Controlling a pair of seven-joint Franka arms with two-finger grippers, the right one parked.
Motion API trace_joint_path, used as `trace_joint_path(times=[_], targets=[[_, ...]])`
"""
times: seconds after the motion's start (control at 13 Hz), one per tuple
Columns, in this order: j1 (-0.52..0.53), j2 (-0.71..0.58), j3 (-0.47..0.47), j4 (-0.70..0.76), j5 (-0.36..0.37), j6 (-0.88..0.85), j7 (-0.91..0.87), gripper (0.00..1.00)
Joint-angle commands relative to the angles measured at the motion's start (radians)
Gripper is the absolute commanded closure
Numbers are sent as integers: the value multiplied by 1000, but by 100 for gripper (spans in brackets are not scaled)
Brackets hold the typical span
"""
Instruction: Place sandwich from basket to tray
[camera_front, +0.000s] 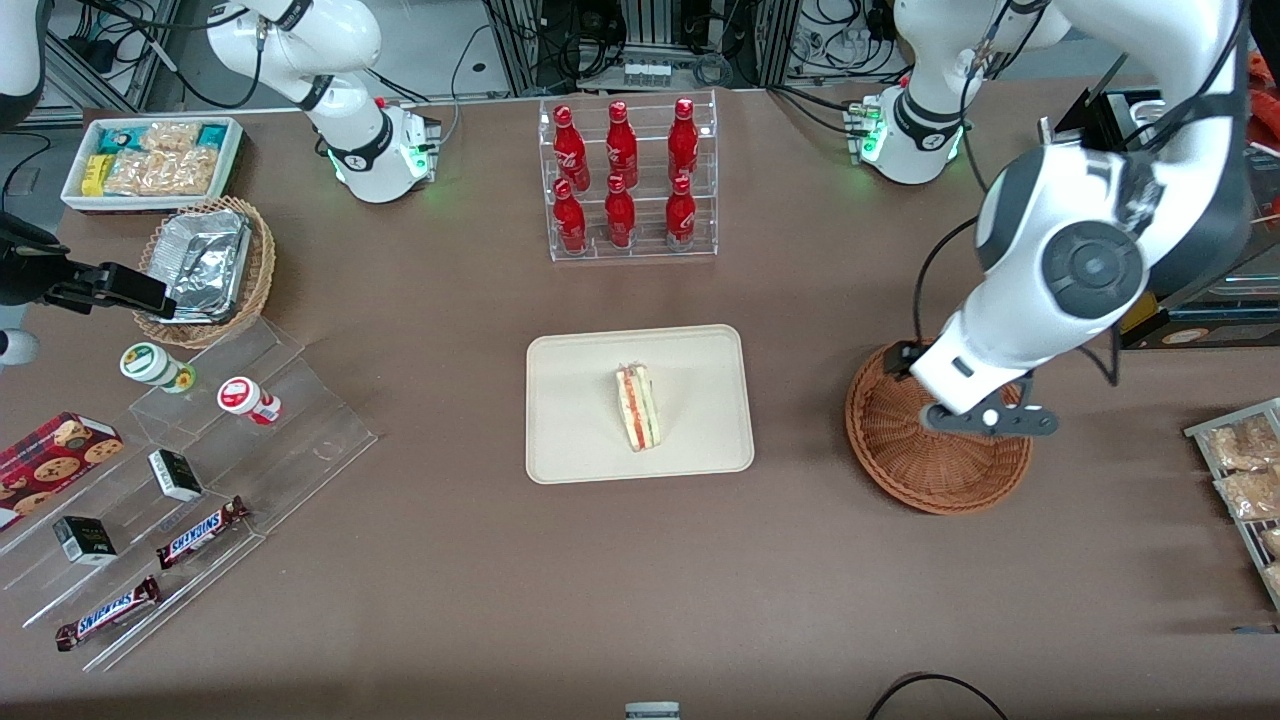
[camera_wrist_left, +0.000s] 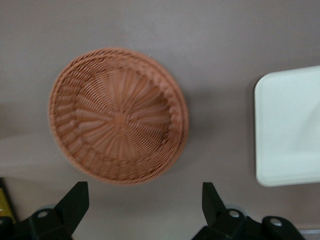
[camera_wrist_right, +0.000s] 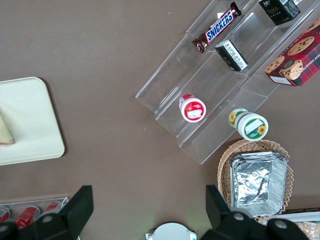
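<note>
In the front view, nearest the camera, two Snickers bars (camera_front: 203, 531) lay on a clear stepped stand (camera_front: 190, 470) at the lower left of the frame. Farther in, at frame centre, the sandwich (camera_front: 638, 406) lay on the tray (camera_front: 570, 440), its long axis running roughly toward and away from the camera, with the striped filling edge showing. So the task's thing was already out of the basket (camera_front: 920, 470) and on the tray, and the task looked done by that measure.

The claw (camera_front: 985, 420) hung above the basket at the right of the frame, well apart from the sandwich, which lay from it toward the parked arm's end of the bench (camera_front: 420, 620). Any next move would probably be only a retreat, since nothing in the basket called for a grasp.

The left wrist view showed what the front view hid under the arm: the basket's whole floor, bare, and the claw (camera_wrist_left: 145, 210) with its fingers (camera_wrist_left: 75, 200) wide apart and holding nothing. That view caught only a corner of the tray (camera_wrist_left: 285, 130), not the sandwich. Farthest off, at upper centre of the front view, red bottles (camera_front: 622, 175) stood in a clear rack.
</note>
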Motion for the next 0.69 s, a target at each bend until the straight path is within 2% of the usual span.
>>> trace_joint_path(times=[0.0,0.15,0.46,0.62], targets=[[81,-114,-7,-73,-12,-54,137,0],[124,-160,-7,-73,-12,-115,204,0],[143,-201,-8,-64,-13,-184,215,0],[146,-204,-5,-38,-47,-199,215,0]])
